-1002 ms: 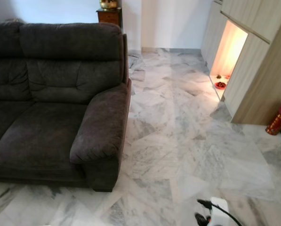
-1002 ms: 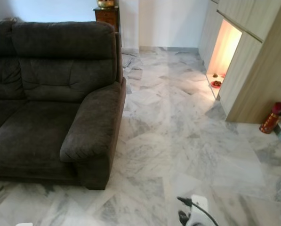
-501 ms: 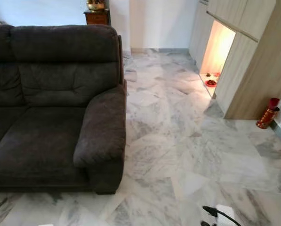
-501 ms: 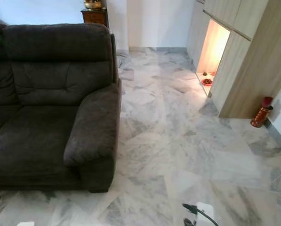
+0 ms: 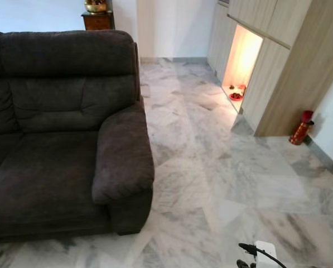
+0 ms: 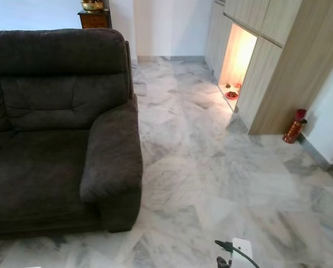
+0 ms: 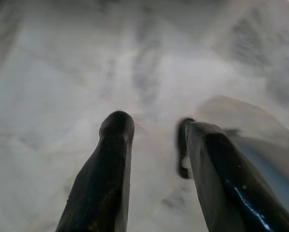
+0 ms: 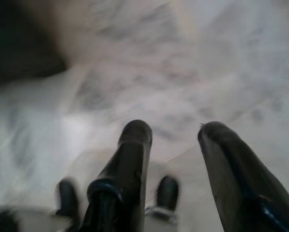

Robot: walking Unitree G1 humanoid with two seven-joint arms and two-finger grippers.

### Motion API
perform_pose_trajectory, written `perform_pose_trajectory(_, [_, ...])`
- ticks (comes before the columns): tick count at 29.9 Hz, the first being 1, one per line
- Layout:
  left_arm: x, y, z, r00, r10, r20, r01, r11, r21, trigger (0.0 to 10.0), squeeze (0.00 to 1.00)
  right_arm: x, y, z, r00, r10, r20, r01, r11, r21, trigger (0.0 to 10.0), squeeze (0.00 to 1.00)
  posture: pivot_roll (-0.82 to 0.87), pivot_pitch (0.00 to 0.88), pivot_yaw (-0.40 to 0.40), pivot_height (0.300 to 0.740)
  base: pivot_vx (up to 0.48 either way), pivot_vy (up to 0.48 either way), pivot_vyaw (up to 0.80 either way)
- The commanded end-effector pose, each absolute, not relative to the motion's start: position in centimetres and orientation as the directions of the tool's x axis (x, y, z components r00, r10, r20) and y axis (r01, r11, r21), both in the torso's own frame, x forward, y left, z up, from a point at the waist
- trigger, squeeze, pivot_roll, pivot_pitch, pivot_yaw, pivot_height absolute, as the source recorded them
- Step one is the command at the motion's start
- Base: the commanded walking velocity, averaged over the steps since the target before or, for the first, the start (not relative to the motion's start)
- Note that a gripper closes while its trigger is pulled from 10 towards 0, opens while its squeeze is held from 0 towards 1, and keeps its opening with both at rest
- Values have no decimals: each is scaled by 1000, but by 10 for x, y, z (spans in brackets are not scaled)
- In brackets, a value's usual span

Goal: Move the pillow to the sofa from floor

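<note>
The view has swung slightly rightward, the sofa (image 5: 60,123) still on the left; no pillow yet. Left gripper (image 7: 156,145) and right gripper (image 8: 175,140) hang released.

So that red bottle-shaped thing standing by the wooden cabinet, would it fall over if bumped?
Probably yes. The red bottle-shaped thing stands upright on smooth marble floor and looks tall and narrow, so a nudge would likely tip it. Its rounded body suggests it would then roll. What it is made of is too small to tell.
</note>
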State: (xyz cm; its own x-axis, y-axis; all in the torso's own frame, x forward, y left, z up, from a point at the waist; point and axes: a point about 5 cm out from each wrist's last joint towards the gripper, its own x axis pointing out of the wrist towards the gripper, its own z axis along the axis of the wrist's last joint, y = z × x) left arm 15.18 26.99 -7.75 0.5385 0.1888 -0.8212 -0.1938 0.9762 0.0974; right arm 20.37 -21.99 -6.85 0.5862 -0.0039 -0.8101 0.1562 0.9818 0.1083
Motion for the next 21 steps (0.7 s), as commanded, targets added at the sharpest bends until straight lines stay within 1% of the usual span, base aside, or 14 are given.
perform_pose_trajectory(1, [146, 270, -80, 516, 189, -836, -191, 976, 102, 10000, 0, 210, -224, -64, 607, -13, -795, 152, 983, 101, 10000, 0, 115, 0, 16, 740, 0, 476, 0])
perform_pose_trajectory(5, [146, 270, -80, 516, 191, -835, -190, 976, 107, 10000, 0, 211, -224, -63, 612, -16, -791, 134, 987, 84, 10000, 0, 116, 0, 17, 740, 0, 476, 0])
perform_pose_trajectory(8, [145, 271, -80, 515, 193, -835, -188, 976, 109, 10000, 0, 212, -223, -63, 613, -2, -790, 99, 992, 75, 10000, 0, 117, 0, 18, 740, 0, 476, 800])
perform_pose_trajectory(13, [145, 272, -80, 514, 196, -835, -187, 976, 114, 10000, 0, 212, -222, -63, 617, 5, -787, 116, 989, 97, 10000, 0, 118, 0, 18, 740, 0, 476, 800])
perform_pose_trajectory(17, [145, 272, -80, 513, 199, -835, -187, 975, 117, 10000, 0, 212, -221, -63, 617, 9, -787, 123, 987, 108, 10000, 0, 118, 0, 19, 740, 0, 476, 627])
perform_pose_trajectory(21, [145, 272, -80, 512, 202, -835, -189, 975, 120, 10000, 0, 211, -221, -64, 617, 3, -787, 148, 982, 119, 10000, 0, 119, 0, 21, 740, 0, 476, 0])
